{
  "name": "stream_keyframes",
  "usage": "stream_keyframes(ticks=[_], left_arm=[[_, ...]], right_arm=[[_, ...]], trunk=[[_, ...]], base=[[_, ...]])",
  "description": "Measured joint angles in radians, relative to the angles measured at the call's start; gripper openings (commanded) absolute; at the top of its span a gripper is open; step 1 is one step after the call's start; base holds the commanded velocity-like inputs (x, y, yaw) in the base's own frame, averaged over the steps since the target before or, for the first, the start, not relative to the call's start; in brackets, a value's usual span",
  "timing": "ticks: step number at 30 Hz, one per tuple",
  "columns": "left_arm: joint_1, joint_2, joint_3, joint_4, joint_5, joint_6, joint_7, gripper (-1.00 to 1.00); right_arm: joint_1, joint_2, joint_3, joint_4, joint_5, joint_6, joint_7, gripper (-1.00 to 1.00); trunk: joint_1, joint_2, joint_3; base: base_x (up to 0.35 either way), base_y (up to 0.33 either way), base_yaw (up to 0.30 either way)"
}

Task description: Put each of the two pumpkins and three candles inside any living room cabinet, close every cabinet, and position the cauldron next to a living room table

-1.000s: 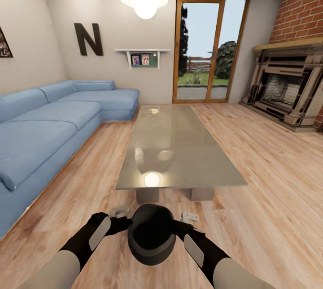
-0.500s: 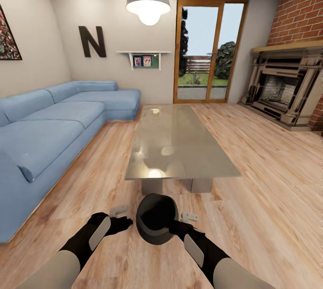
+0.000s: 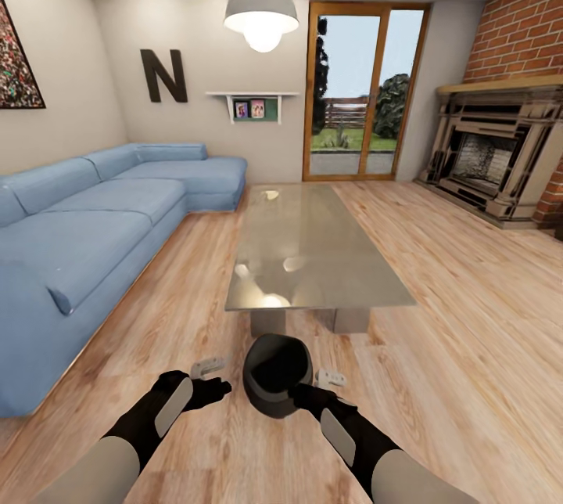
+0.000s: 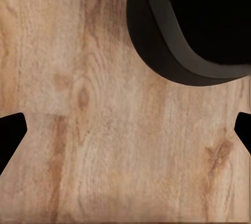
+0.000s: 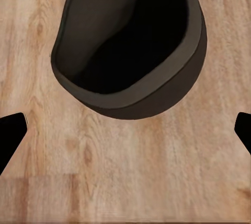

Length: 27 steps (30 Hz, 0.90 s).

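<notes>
Fingers of my left gripper (image 3: pixel 209 367) stand wide apart with nothing between them, hovering over the bare wooden floor (image 3: pixel 469 316); in the left wrist view the dark tips sit at the two edges with planks between. My right gripper (image 3: pixel 328 379) is spread just as wide, gripping nothing, just beside the cauldron (image 3: pixel 277 376) on its other flank. That black pot sits on the floor between my two hands, its wide mouth tipped toward me; whether either hand touches it I cannot tell. From the right wrist its dark hollow (image 5: pixel 130 46) opens over pale boards, and from the left wrist part of its rim (image 4: pixel 172 46) cuts into one corner.

Just beyond the cauldron stands the table (image 3: pixel 313 253), its grey glass top reflecting the pendant lamp (image 3: pixel 261 7), its blocky base near the pot. A blue sofa (image 3: pixel 94 230) runs along my left, a fireplace (image 3: pixel 500 152) under brick stands at my right, and a glass door (image 3: pixel 363 93) shows the garden at the far wall
</notes>
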Motion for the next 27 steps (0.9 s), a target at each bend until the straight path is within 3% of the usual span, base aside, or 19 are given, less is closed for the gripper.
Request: stream_keyframes(ticks=[8, 27], left_arm=[[0.0, -0.001, 0.0, 0.0, 0.0, 0.0, 0.0, 1.0], [0.0, -0.003, -0.003, 0.0, 0.005, 0.0, 0.0, 1.0]], right_arm=[[0.0, 0.0, 0.0, 0.001, 0.0, 0.001, 0.011, 1.0], [0.0, 0.0, -0.01, 0.002, -0.003, 0.037, 0.002, 1.0]], trunk=[[-0.031, 0.056, 0.025], [-0.104, 0.189, 0.079]], base=[[-0.213, 0.0, 0.0], [-0.013, 0.0, 0.0]])
